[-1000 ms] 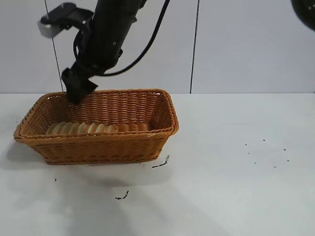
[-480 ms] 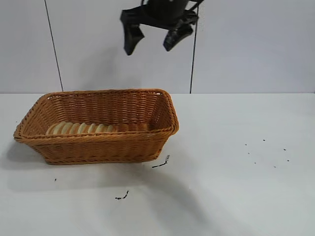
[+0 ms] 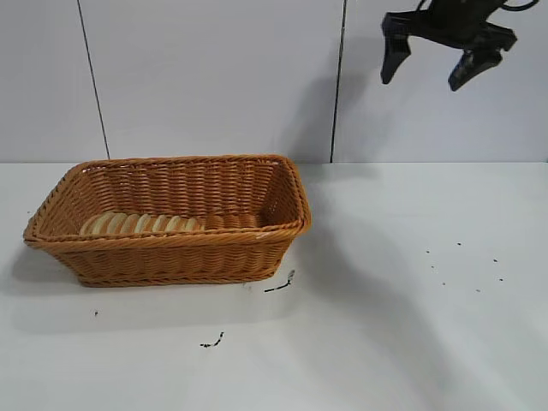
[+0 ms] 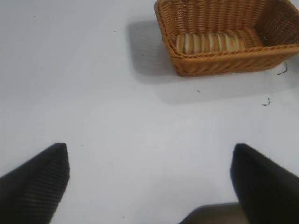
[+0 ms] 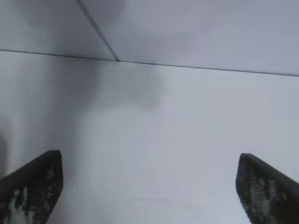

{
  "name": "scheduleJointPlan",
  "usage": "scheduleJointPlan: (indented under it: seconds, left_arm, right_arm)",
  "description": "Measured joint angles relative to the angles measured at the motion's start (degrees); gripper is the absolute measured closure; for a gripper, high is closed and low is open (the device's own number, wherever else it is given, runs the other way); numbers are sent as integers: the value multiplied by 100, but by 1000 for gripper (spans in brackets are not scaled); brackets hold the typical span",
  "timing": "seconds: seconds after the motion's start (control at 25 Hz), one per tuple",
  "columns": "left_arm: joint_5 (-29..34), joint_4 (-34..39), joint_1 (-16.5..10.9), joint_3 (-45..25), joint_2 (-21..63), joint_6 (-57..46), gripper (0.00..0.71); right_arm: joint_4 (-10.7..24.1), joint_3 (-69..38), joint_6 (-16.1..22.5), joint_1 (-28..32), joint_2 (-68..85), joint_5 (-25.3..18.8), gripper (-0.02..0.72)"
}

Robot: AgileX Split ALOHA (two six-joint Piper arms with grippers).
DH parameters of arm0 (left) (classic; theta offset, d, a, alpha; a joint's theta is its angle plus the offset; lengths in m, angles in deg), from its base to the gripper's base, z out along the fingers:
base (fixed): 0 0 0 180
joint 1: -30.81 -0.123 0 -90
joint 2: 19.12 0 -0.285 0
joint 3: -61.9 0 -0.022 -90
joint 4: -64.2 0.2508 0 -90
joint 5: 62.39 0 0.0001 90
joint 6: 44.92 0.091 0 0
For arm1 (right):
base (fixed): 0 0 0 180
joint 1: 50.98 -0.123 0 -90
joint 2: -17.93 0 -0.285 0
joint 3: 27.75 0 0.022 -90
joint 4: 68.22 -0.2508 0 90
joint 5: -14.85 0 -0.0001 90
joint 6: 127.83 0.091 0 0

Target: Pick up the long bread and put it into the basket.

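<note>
A white table (image 3: 385, 325) is set against a pale panelled wall (image 3: 214, 77) with dark vertical seams. A few small dark specks (image 3: 212, 342) are scattered over the table surface.

The basket (image 3: 171, 257) is positioned on the table towards the left side of the exterior view. The long bread (image 3: 141, 223) is located inside the basket, lying lengthwise on the bottom along the near wall. The same arrangement is shown in the left wrist view, where the long bread (image 4: 210, 42) is seen within the basket (image 4: 224, 65).

The right gripper (image 3: 432, 62) is held high above the table at the upper right of the exterior view, well apart from the basket. Its jaws are spread wide and nothing is held between them.

The left gripper (image 4: 149, 182) is seen only in its own wrist view. Its fingers (image 4: 37, 182) are spread wide above bare table, well apart from the basket, and nothing is held.
</note>
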Motion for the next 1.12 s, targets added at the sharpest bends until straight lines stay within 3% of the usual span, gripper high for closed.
scheduleJointPlan:
  seconds: [0.44,0.92,1.12]
  left_arm:
    - [0,0,0,0,0,0,18]
    - [0,0,0,0,0,0,18]
    - [0,0,0,0,0,0,18]
  right_arm:
    - [110,-1472,0,0,1244,-35,15]
    - [17,-5294,-63,0,4388,-35,15]
    - [146,-6876,-152,0,6025,-35,15]
